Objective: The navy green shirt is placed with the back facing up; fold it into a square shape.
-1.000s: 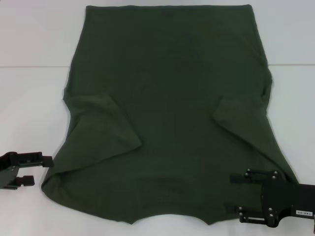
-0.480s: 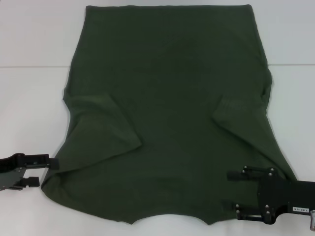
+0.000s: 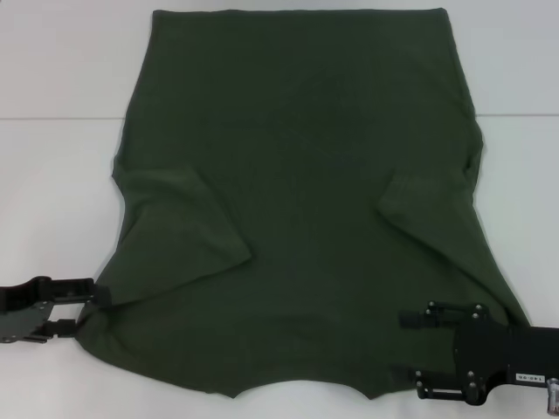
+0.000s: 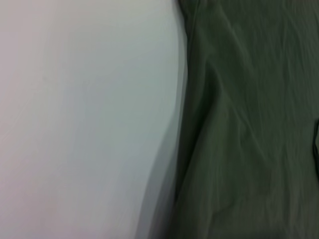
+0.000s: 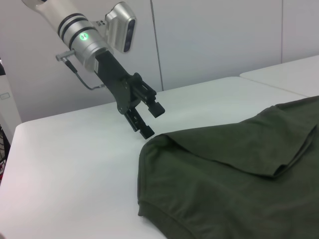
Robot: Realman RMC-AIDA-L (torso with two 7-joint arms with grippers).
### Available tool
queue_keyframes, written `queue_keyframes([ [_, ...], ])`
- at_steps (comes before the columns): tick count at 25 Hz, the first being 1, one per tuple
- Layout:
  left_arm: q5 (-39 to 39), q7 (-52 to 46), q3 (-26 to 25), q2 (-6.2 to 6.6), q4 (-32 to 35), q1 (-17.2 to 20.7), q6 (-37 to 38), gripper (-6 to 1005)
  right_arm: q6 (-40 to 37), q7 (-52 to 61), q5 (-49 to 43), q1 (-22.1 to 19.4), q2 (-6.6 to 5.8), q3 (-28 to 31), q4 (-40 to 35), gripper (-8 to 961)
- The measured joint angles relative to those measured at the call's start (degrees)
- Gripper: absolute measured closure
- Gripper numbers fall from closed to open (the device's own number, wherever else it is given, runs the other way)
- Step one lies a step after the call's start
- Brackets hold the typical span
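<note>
Dark olive-green cotton T-shirt (image 3: 297, 192) lies spread flat, plain back up, on the white table (image 3: 52, 175), both short sleeves folded inward. The left gripper (image 3: 94, 305) sits at the shirt's near left corner, fingers parted around the edge. The right gripper (image 3: 409, 347) rests over the near right corner, fingers likewise apart.

1. We saw the navy green shirt (image 3: 297, 175) as plain dark olive green, no print or pattern on the upturned side.
2. We logged the table (image 3: 52, 175) as plain white.
3. We noted both grippers as black: left gripper (image 5: 148, 120), right gripper (image 3: 419, 347).
4. The left arm (image 5: 75, 27) was silver-grey with black bands and a lit green ring.
</note>
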Motion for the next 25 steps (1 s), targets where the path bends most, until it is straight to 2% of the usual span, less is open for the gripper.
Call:
queue_keyframes([
  [25,0.32,0.09,0.56,0.34,-0.52,0.15,-1.84,80,-0.27,-0.04,0.01,-0.45,0.0,-0.36,-0.01,199],
])
